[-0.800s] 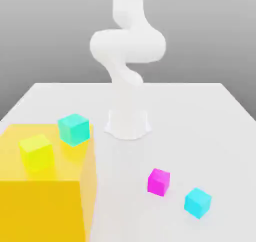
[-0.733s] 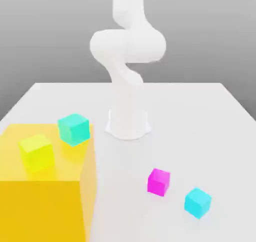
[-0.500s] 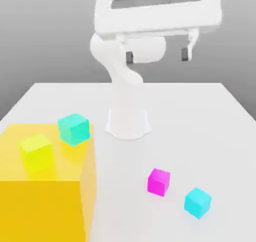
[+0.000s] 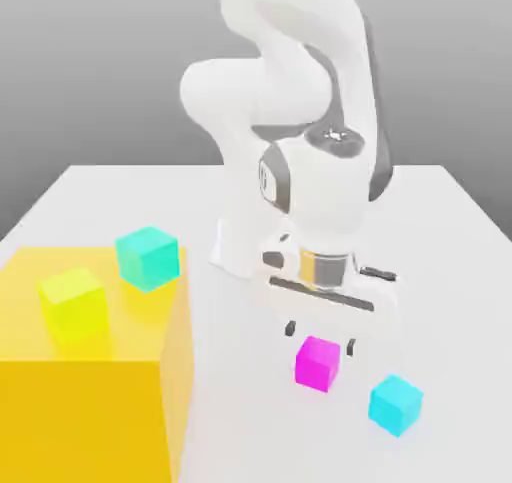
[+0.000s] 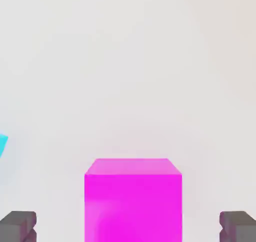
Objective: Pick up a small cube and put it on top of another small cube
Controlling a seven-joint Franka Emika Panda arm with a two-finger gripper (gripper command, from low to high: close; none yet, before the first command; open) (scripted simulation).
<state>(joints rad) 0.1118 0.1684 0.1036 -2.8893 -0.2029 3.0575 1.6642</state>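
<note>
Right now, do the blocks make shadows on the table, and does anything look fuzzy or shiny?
Exterior view: light is soft and even; the magenta cube and cyan cube leave barely any shadow on the white table, with no glare. The yellow box looks slightly shiny on top. Hand view: the magenta cube has a paler patch on its near face; the open gripper fingertips look soft-edged.

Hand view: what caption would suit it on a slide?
Open end effector straddles the magenta cube on the white table, fingertips clear of its sides.

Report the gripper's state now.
Gripper: open, holding nothing, its fingers either side of the magenta cube.
</note>
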